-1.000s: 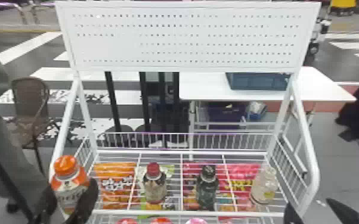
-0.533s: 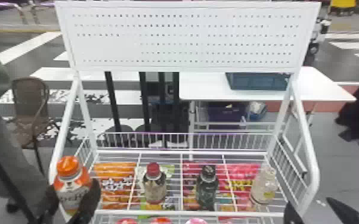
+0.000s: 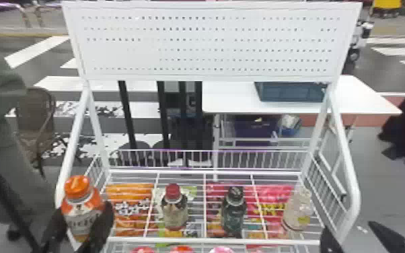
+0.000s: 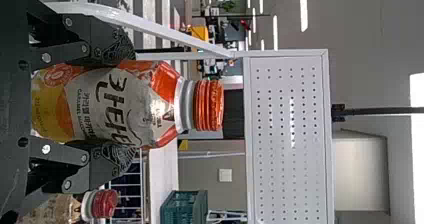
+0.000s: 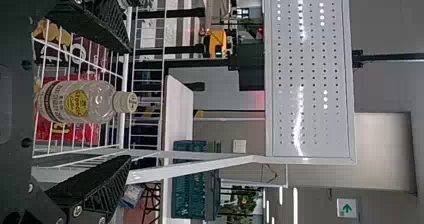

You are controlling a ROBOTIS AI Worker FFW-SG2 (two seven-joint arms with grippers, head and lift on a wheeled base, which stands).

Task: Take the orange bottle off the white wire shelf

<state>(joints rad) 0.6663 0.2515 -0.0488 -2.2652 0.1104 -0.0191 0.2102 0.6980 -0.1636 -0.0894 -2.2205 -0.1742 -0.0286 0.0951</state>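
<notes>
The orange bottle [image 3: 82, 220], orange-capped, stands roughly upright at the front left corner of the white wire shelf [image 3: 212, 240], looming larger than the other bottles. My left gripper [image 3: 84, 207] is shut on its body, one finger on each side. In the left wrist view the left gripper [image 4: 134, 104] flanks the label of the orange bottle [image 4: 107, 104]; its base is hidden. At the shelf's front right corner the right gripper [image 3: 349, 226] is open and holds nothing. The right wrist view has the right gripper [image 5: 130, 105] with its fingers wide apart.
On the shelf stand a red-capped bottle [image 3: 174, 208], a black-capped bottle [image 3: 233, 212] and a clear bottle [image 3: 297, 210]. White side rails [image 3: 348, 175] rise beside both grippers. Behind are a pegboard [image 3: 212, 43] and a white table [image 3: 232, 101] with a teal crate [image 3: 291, 91].
The orange bottle and my left gripper have shifted very slightly to the right in the head view. The right gripper has kept its place.
</notes>
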